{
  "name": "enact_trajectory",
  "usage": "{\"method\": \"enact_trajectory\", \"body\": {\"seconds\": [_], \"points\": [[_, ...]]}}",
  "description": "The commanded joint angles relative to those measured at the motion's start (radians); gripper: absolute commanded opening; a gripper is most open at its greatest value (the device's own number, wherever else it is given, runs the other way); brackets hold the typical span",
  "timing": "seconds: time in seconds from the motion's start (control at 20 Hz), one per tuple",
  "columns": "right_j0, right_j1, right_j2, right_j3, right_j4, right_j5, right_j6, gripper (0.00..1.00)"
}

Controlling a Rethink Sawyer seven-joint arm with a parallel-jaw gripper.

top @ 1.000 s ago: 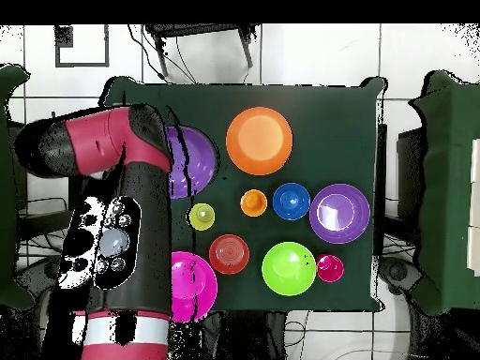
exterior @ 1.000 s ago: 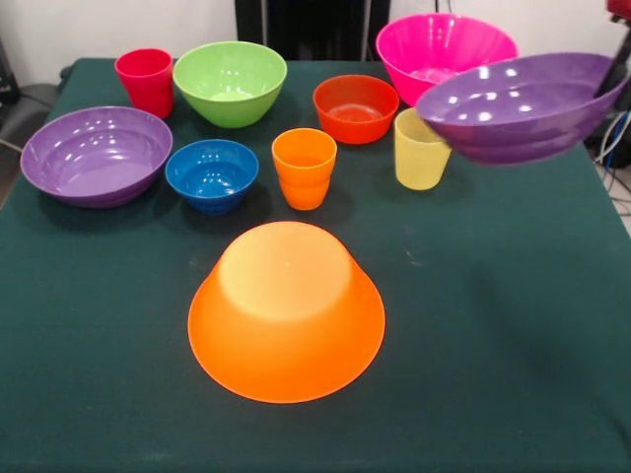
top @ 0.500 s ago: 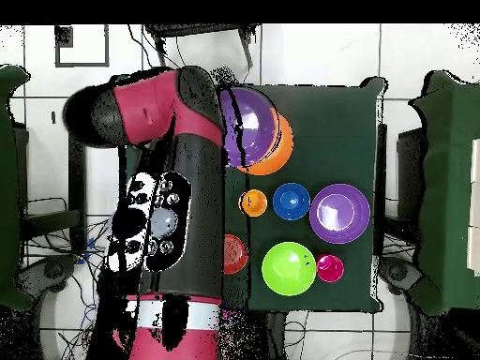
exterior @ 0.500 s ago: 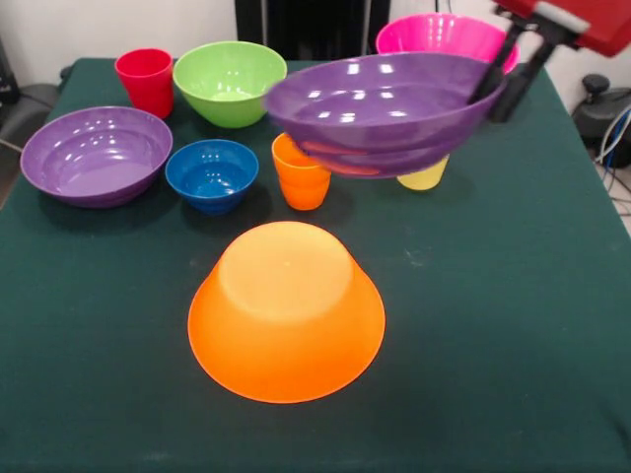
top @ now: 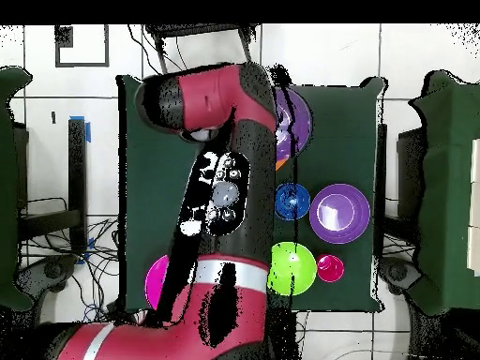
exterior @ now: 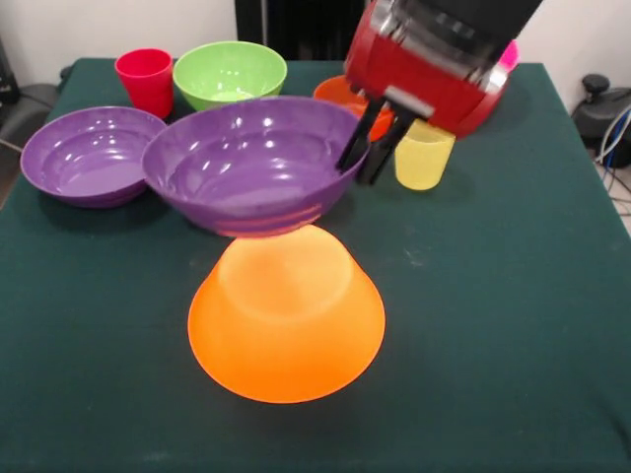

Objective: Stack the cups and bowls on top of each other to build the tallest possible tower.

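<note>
Purple bowl (exterior: 251,163) has swung from beside the pink bowl (exterior: 510,56) to just above the upturned yellow-orange bowl (exterior: 286,310). Gripper (exterior: 364,148) is clamped on its rim. Placing step; next, I'd say: centre, lower, release.

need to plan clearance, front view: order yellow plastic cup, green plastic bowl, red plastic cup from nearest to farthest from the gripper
1. Yellow plastic cup, just right of the gripper.
2. Green plastic bowl, behind, to its left.
3. Red plastic cup, at the back left.
</note>
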Motion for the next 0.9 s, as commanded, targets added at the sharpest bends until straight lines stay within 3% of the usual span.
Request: {"method": "enact_trajectory", "body": {"seconds": [0.05,0.35,0.9], "points": [[0.001,0.176,0.146,-0.014,-0.054,0.074,-0.212,0.0],[-0.008,0.234,0.158,-0.08,-0.05,0.124,-0.264,0.0],[0.01,0.226,0.145,-0.085,-0.078,0.096,-0.281,0.0]]}}
